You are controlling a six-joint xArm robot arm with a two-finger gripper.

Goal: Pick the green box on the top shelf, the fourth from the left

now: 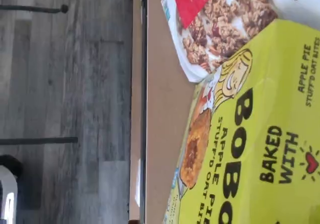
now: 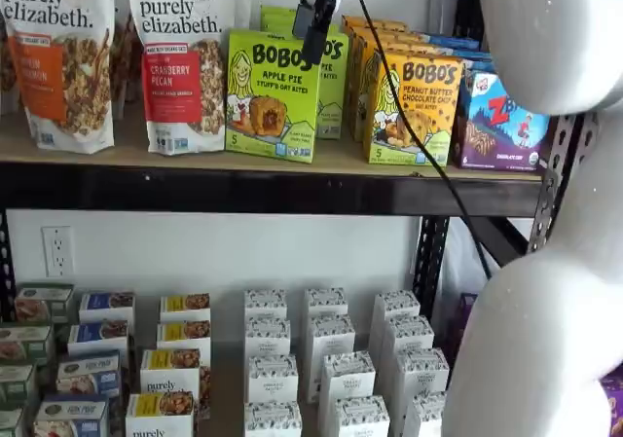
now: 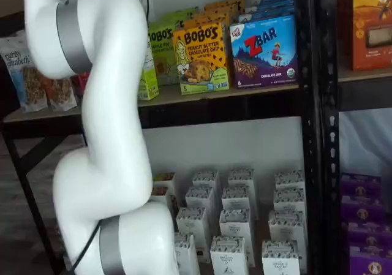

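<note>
The green box (image 1: 260, 134) fills the wrist view beside a cranberry granola bag (image 1: 220, 24) on the top shelf (image 1: 165, 134), while only a shelf view shows the end effector (image 2: 318, 18), side-on above it, presumably spread wide.

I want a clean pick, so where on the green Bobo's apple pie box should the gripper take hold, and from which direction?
Take the green box across its two narrow sides near the top, coming in from the shelf's open front. It stands upright at the front edge of the top shelf, with a granola bag close on one side and more boxes behind, so its sides probably offer the only clear grip. The gripper hangs just in front.
</note>
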